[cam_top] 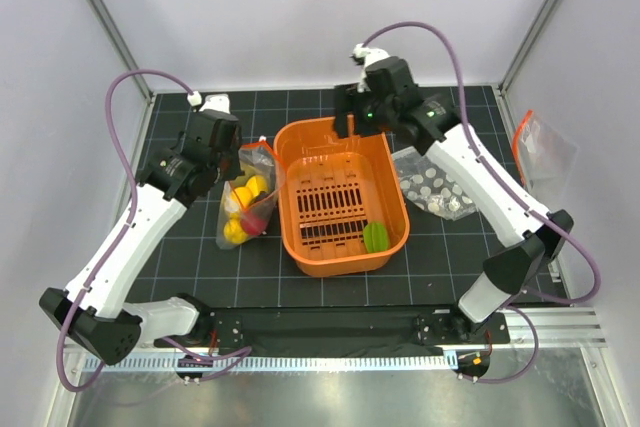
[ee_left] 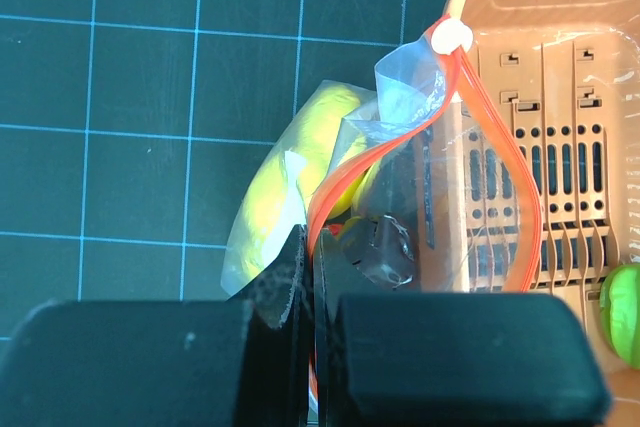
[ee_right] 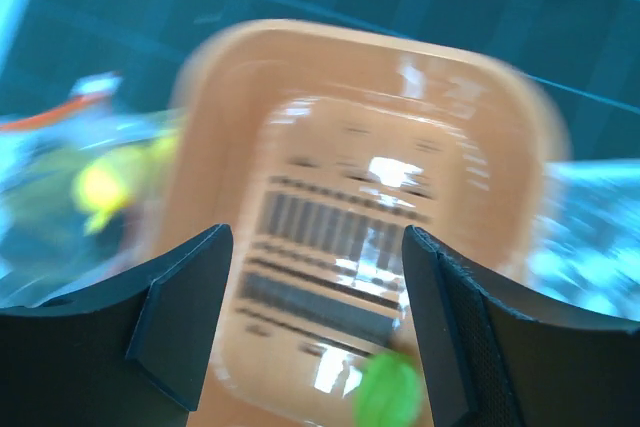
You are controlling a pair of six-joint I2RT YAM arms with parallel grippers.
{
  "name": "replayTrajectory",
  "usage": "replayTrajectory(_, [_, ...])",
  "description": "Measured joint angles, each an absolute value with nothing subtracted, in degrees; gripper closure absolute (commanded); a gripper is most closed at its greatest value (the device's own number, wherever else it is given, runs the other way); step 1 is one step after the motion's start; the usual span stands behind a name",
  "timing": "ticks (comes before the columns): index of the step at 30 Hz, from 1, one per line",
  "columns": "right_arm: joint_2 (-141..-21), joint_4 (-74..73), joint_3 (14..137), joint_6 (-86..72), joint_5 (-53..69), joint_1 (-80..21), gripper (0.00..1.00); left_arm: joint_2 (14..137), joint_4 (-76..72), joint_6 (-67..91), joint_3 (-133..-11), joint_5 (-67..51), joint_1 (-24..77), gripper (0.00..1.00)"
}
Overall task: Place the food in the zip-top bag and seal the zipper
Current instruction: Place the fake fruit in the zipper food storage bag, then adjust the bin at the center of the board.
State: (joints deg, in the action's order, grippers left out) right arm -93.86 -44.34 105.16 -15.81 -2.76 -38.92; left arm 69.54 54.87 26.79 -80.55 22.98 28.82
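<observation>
One green food [cam_top: 376,237] lies in the basket [cam_top: 340,265]. The left end effector [ee_left: 310,259] grips the bag [cam_top: 243,202] by its zipper [ee_left: 332,187]; the right end effector [ee_right: 315,247] hangs wide, empty, above the basket.

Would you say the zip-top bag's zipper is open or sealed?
Open: the zipper strips bow apart into a wide loop.

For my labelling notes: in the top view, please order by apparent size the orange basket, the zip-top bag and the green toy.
1. orange basket, clearly largest.
2. zip-top bag, bunched up beside the basket.
3. green toy, smallest, lying in the basket.
</observation>
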Motion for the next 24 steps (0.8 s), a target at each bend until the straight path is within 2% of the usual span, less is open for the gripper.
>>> replayTrajectory(6, [-91.4, -50.8, 101.4, -14.7, -9.6, -32.0, 0.25, 69.5, 54.9, 26.8, -80.3, 23.0, 28.8, 1.0])
replayTrajectory(20, [-89.6, -51.1, 80.6, -12.2, -7.4, -25.6, 0.26, 69.5, 54.9, 26.8, -80.3, 22.7, 28.8, 1.0])
replayTrajectory(21, [-89.6, -50.2, 79.5, -12.0, -6.9, -25.4, 0.28, 69.5, 54.9, 26.8, -80.3, 22.7, 28.8, 1.0])
replayTrajectory(22, [-89.6, -49.3, 78.6, -11.7, -6.4, -25.3, 0.4, 69.5, 54.9, 26.8, -80.3, 22.7, 28.8, 1.0])
replayTrajectory(24, [-89.9, -47.5, 77.2, -11.0, -5.4, -25.1, 0.53, 69.5, 54.9, 26.8, -80.3, 22.7, 28.8, 1.0])
